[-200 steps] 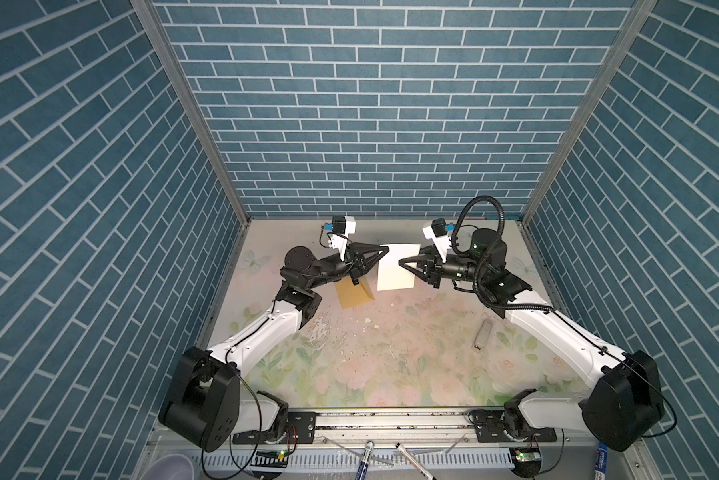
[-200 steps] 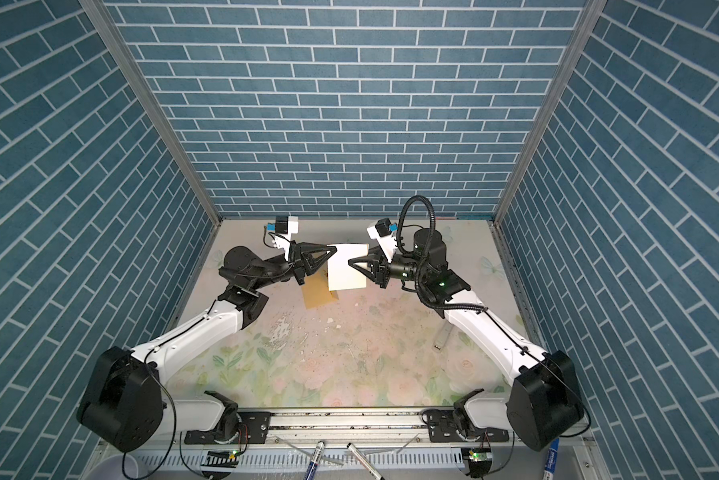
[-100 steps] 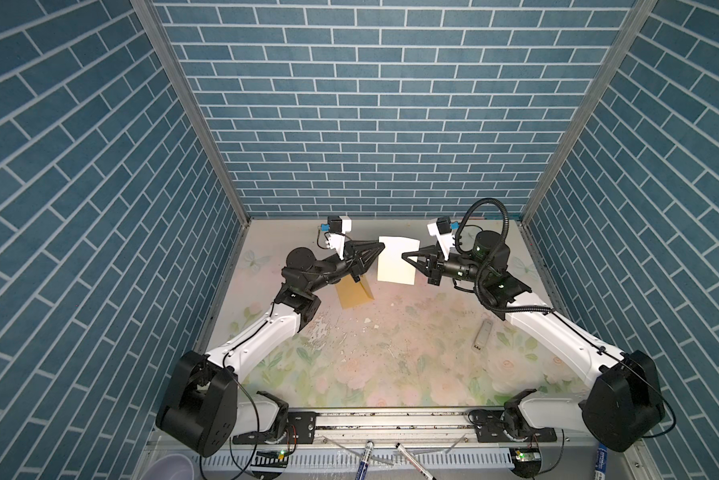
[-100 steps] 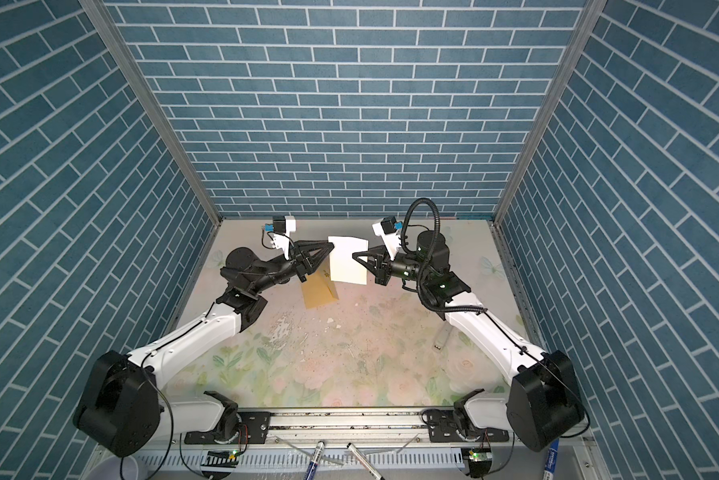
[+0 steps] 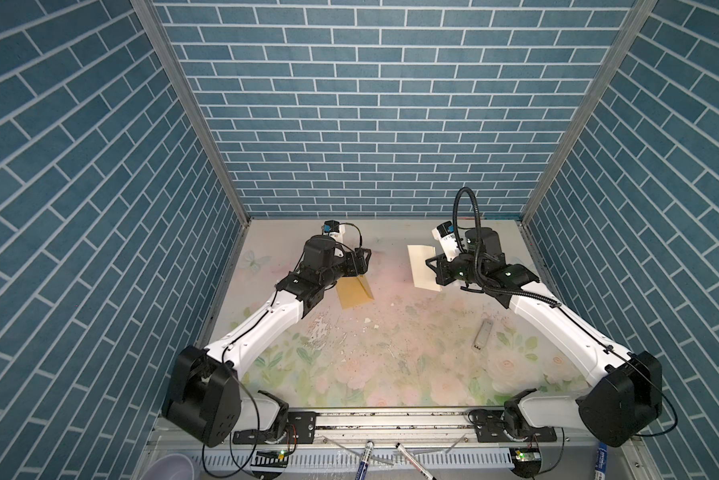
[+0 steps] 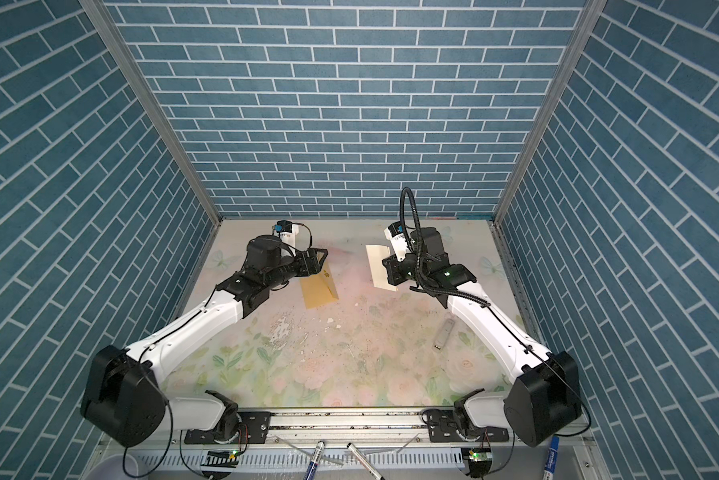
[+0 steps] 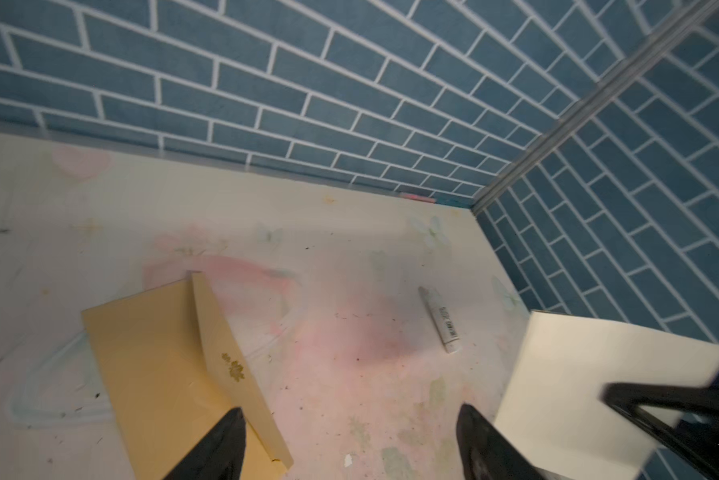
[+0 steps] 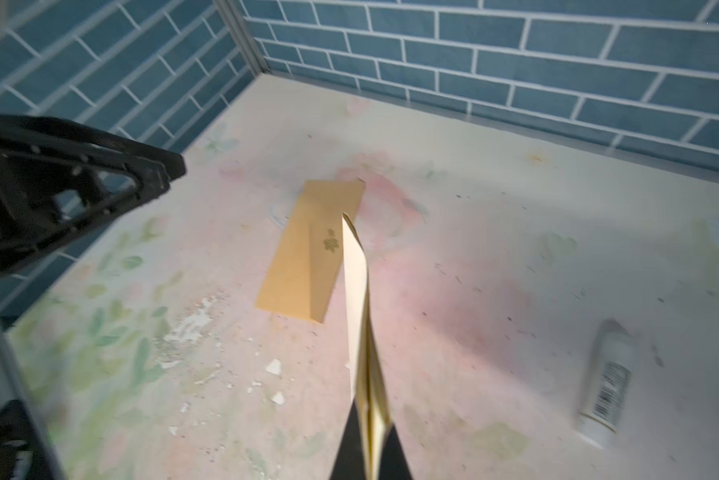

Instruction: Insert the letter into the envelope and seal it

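Note:
The cream letter [image 5: 421,266] hangs above the table at the back right, with my right gripper [image 5: 432,270] shut on its near edge. In the right wrist view the letter [image 8: 357,291] runs edge-on out of the shut gripper [image 8: 368,415]. The golden-tan envelope [image 5: 354,294] lies flat at the back left, and its flap with the emblem [image 7: 233,370] stands partly raised. My left gripper [image 7: 351,411] is open and empty, hovering over the far end of the envelope [image 6: 318,291]. Letter [image 7: 578,382] and envelope [image 7: 149,365] are well apart.
A white glue stick [image 5: 483,336] lies on the floral table mat to the right, close to the right arm. Small paper scraps and worn patches [image 5: 320,332] dot the mat's middle. Markers [image 5: 364,457] lie beyond the front rail. Blue brick walls enclose three sides.
The left gripper opened, let go of the letter and drew back left over the envelope. The right gripper, shut on the letter, carried it off to the right.

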Controlling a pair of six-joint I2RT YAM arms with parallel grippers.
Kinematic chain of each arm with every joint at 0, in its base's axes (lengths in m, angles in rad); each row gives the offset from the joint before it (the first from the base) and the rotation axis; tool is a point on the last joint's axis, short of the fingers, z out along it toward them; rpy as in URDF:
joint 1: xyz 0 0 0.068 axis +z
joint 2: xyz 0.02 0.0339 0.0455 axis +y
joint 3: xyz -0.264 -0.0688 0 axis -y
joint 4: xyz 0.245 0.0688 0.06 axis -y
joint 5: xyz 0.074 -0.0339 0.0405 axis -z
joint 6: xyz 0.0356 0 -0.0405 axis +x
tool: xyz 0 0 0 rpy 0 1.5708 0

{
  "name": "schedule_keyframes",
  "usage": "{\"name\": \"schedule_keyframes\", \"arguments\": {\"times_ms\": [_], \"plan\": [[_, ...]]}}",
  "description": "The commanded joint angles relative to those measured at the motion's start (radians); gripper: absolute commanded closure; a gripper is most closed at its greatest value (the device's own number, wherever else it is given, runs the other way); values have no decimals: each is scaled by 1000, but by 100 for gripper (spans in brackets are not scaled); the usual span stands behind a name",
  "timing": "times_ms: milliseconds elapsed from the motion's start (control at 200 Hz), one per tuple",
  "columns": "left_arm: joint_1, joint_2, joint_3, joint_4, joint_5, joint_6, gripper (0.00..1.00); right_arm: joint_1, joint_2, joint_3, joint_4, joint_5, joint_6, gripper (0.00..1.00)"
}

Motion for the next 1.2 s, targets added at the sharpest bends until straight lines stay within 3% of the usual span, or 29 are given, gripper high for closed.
{"name": "schedule_keyframes", "arguments": {"times_ms": [0, 340, 515, 740, 985, 1195], "plan": [[-7, 85, 36, -171, -104, -86, 17, -4, -23, -13, -80, 193, -140, 100], [-10, 324, 114, -168, -92, -218, 15, -5, -169, -159, 82, 165, -98, 100], [-6, 401, 145, -110, -94, -224, 23, -4, -141, -136, 78, 121, -90, 100], [32, 487, 153, 10, -52, -266, 39, -4, -122, -130, 92, 76, -80, 100], [44, 569, 206, 21, -34, -269, 63, -4, -110, -129, 93, 72, -72, 100], [47, 562, 205, 0, -58, -269, 95, -4, -112, -130, 100, 77, -58, 100]]}}
